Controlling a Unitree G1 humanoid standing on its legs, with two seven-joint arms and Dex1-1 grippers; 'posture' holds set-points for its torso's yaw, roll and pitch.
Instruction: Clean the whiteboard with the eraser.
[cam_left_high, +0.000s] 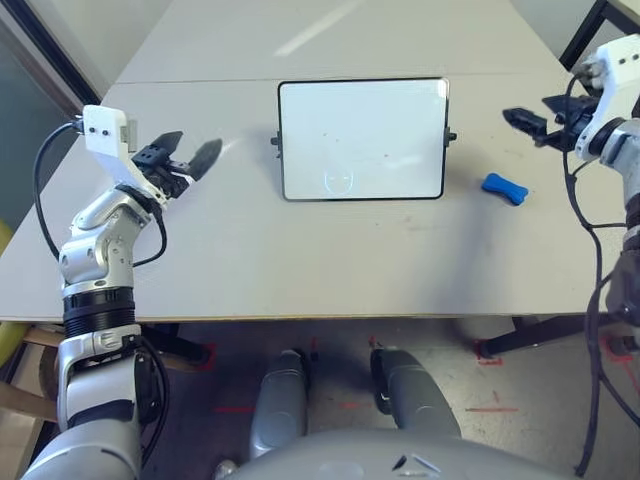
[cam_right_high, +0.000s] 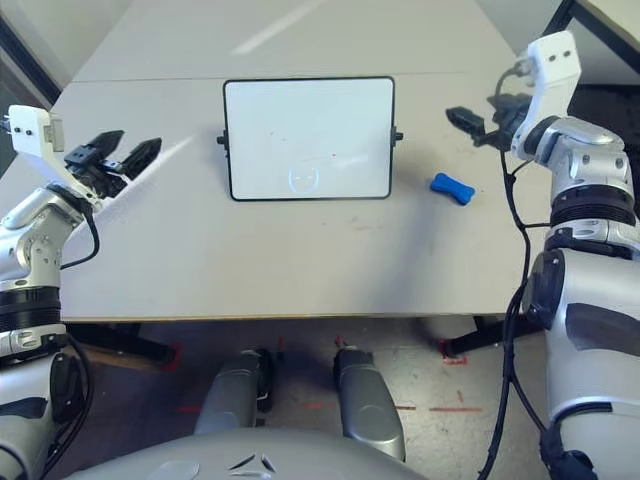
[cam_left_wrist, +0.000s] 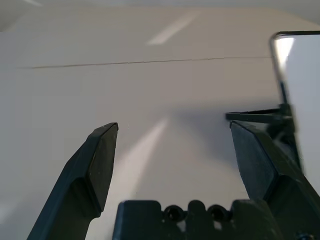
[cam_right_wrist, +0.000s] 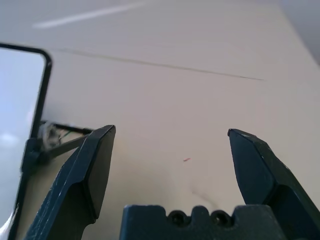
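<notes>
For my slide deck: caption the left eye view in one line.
Both end effectors, left and right, open and empty, flank the whiteboard; the blue eraser lies on the table.

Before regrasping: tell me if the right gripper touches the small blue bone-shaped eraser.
Apart. The left eye view shows bare table between the right gripper and the eraser.

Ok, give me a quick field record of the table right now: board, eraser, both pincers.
whiteboard: stands mid-table, mostly white, faint blue round mark near its near edge, a few tiny red specks
eraser: blue, on the table to the right of the board, apart from it, not held
left pincer: open, empty, above the table left of the board
right pincer: open, empty, beyond the eraser
table: beige
</notes>
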